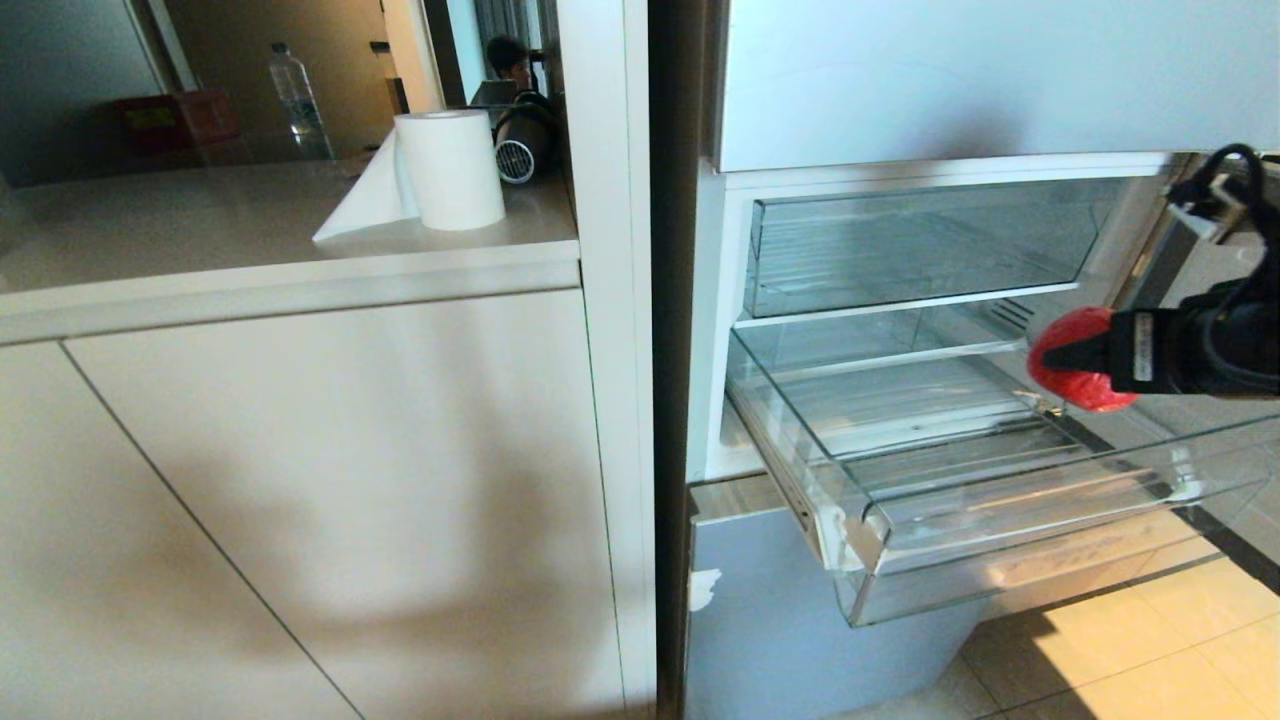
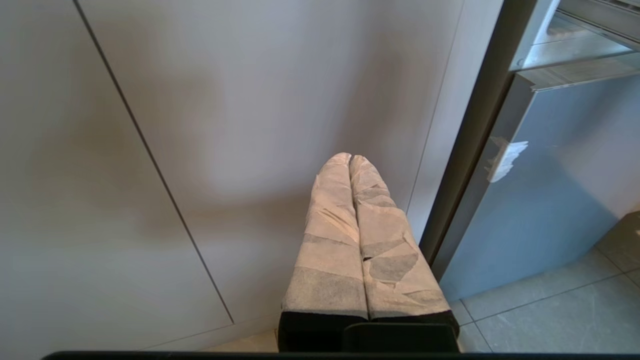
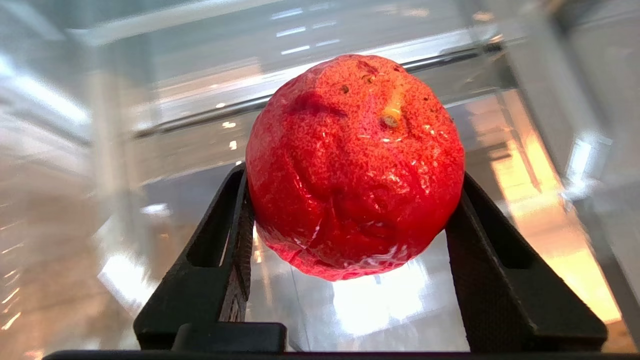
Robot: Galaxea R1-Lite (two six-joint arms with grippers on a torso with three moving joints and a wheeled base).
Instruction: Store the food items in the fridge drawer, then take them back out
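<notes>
Pale cabinet doors (image 1: 300,500) fill my left side, a paper towel roll (image 1: 450,168) on the counter above. My left gripper (image 2: 350,159) hangs parked before those doors, taped fingers pressed together. Further right, the fridge drawer (image 1: 1000,520) stands pulled out. Over its far right end my right gripper (image 1: 1065,357) is clamped on the glossy red fruit (image 3: 355,165), both black fingers (image 3: 500,280) flanking it.

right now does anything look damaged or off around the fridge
Yes. A white chip or torn patch marks the left edge of the lower fridge panel, under the pulled-out fridge drawer. The glossy red food item in the right gripper is dented and wrinkled. The left gripper's fingers are wrapped in tape.
</notes>
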